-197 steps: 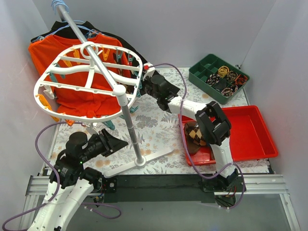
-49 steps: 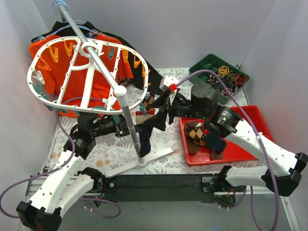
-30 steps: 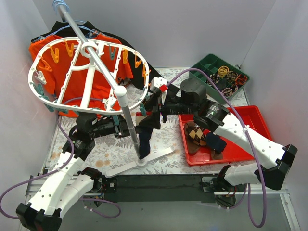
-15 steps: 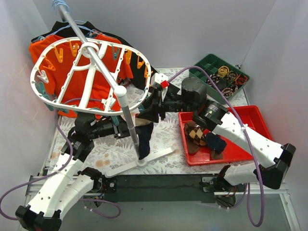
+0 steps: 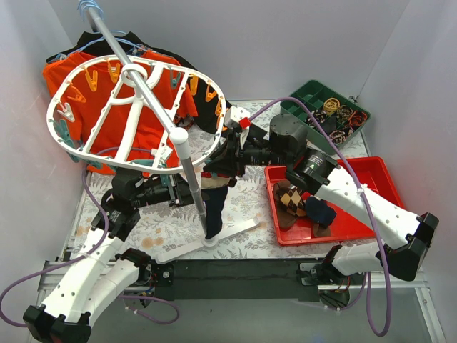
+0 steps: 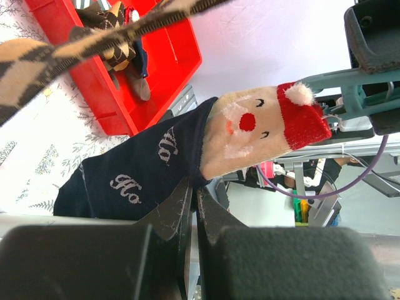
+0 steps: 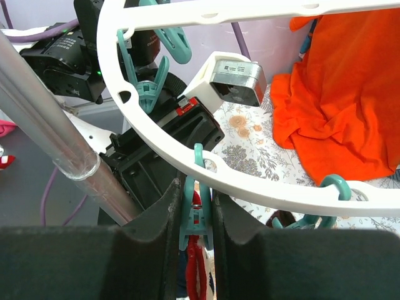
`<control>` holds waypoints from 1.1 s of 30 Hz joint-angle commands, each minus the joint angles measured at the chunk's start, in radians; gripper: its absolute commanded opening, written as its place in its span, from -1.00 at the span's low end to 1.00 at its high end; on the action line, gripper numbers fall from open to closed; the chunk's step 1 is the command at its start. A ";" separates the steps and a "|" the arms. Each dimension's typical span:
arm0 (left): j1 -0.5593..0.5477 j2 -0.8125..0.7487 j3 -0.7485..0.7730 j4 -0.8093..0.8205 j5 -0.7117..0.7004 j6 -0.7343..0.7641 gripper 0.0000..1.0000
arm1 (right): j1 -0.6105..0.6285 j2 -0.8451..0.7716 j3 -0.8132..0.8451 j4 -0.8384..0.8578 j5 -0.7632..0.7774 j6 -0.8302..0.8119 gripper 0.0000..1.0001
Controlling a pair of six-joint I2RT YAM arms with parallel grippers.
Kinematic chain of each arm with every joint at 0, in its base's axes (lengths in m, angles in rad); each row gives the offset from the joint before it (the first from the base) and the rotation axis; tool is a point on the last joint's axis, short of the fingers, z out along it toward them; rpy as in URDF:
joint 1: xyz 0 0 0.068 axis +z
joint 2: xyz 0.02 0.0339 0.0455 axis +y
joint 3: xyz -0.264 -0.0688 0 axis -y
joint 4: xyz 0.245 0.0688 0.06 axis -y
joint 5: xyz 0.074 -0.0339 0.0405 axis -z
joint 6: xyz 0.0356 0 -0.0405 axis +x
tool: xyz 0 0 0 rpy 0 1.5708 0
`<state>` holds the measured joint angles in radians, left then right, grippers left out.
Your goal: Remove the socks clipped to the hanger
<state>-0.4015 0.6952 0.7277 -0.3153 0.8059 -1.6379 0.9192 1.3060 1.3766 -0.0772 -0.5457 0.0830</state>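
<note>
Left claw is pinched shut on the edge of a navy sock with a Santa-face top, just beside the grey pole of the white hanger. The sock hangs below the hanger's rim, above the floral tabletop. Right claw squeezes a teal clip on that rim, red fabric showing just beneath. Further right, argyle and dark socks lie in a red tray.

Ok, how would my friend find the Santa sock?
Look at the white hanger, down beside its grey pole. The sock on a teal clip is navy with "Ho Ho" and a Santa face, unlike the brown argyle sock beside it.
</note>
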 commanded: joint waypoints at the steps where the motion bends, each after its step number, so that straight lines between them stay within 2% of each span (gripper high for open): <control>1: -0.003 -0.016 -0.002 -0.027 0.039 0.012 -1.00 | -0.003 -0.008 -0.019 0.042 0.009 0.014 -0.97; 3: -0.002 -0.016 0.002 -0.028 0.039 0.013 -1.00 | -0.003 -0.013 -0.027 0.044 0.010 0.011 -0.64; 4: -0.002 -0.014 0.004 -0.028 0.039 0.013 -1.00 | -0.003 -0.014 -0.030 0.042 0.015 0.011 -0.63; 8: -0.002 -0.010 0.007 -0.059 0.056 0.033 -1.00 | -0.008 -0.024 -0.028 0.040 0.026 0.009 -0.70; 20: -0.002 -0.028 0.009 -0.122 0.046 0.066 -1.00 | -0.011 -0.024 -0.024 0.024 0.021 0.004 -0.69; 24: -0.002 -0.013 0.033 -0.120 0.050 0.073 -1.00 | -0.013 -0.031 -0.033 0.020 0.026 0.006 -0.31; 26: -0.002 -0.010 0.039 -0.120 0.052 0.076 -1.00 | -0.013 -0.036 -0.039 0.019 0.030 0.011 -0.22; 27: -0.002 -0.011 0.039 -0.119 0.053 0.076 -1.00 | -0.013 -0.037 -0.040 0.016 0.030 0.009 -0.08; 28: -0.002 -0.010 0.039 -0.120 0.053 0.076 -1.00 | -0.013 -0.039 -0.043 0.014 0.030 0.014 -0.06; 29: -0.002 -0.011 0.039 -0.119 0.055 0.076 -1.00 | -0.013 -0.040 -0.050 0.013 0.030 0.014 0.08; 32: -0.002 -0.010 0.036 -0.116 0.056 0.075 -1.00 | -0.013 -0.050 -0.063 0.008 0.030 0.020 0.14; 33: -0.002 -0.010 0.038 -0.113 0.059 0.073 -1.00 | -0.013 -0.053 -0.076 0.007 0.032 0.024 0.28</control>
<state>-0.4007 0.6918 0.7338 -0.4110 0.7994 -1.5738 0.9100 1.2926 1.3220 -0.0776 -0.5190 0.0975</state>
